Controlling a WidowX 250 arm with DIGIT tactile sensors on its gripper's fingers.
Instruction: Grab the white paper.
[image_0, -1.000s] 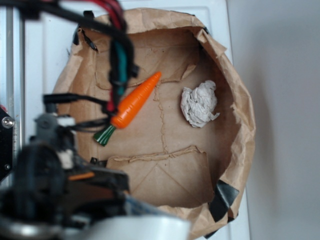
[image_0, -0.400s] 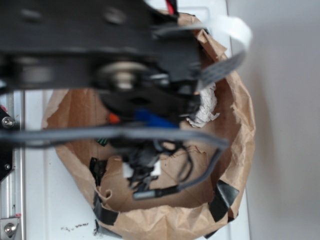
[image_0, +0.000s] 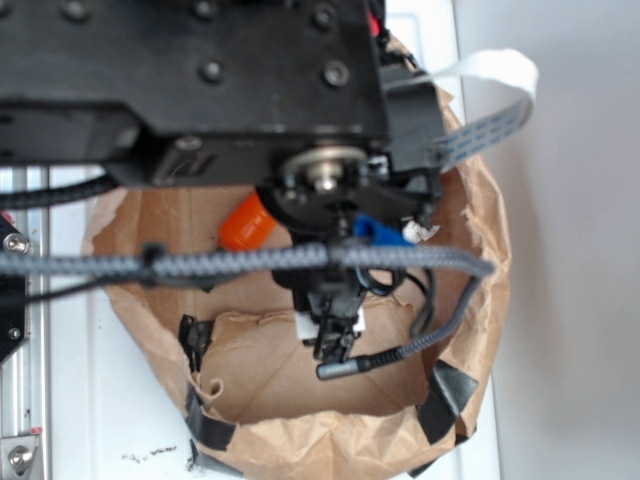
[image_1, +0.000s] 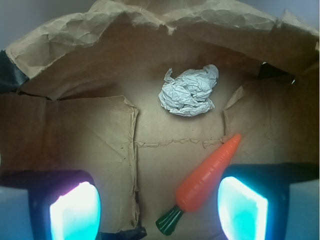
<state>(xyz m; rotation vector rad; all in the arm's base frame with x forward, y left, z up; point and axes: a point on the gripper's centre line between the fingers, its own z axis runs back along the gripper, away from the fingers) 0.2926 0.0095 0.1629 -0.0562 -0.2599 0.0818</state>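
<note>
Wrist view shows us the pincer (image_1: 159, 210) with its two pads well apart, one at the lower left and one at the lower right of the frame, and the orange toy carrot between them on the brown floor of the paper bag (image_1: 70, 135). The white paper (image_1: 189, 91), a crumpled greyish wad, lies ahead of the pincer and a little toward its right pad, resting on the bag floor near the far wall and apart from everything else. The orange toy carrot (image_1: 207, 175) lies nearer to us, slanting from its green stub close to the pincer's centre up toward the wad, its body just beside the right pad. In the exterior view the arm's black body (image_0: 200, 80) covers most of the bag, so we cannot see the wad there, only a bit of orange at its edge. We judge that the reach forward is the risk: if we descend where we are, the right pad could catch the carrot instead of the wad. Pushing too far ahead could press the wad into the crumpled bag wall, and the soft wall could fold between the pads.
</note>
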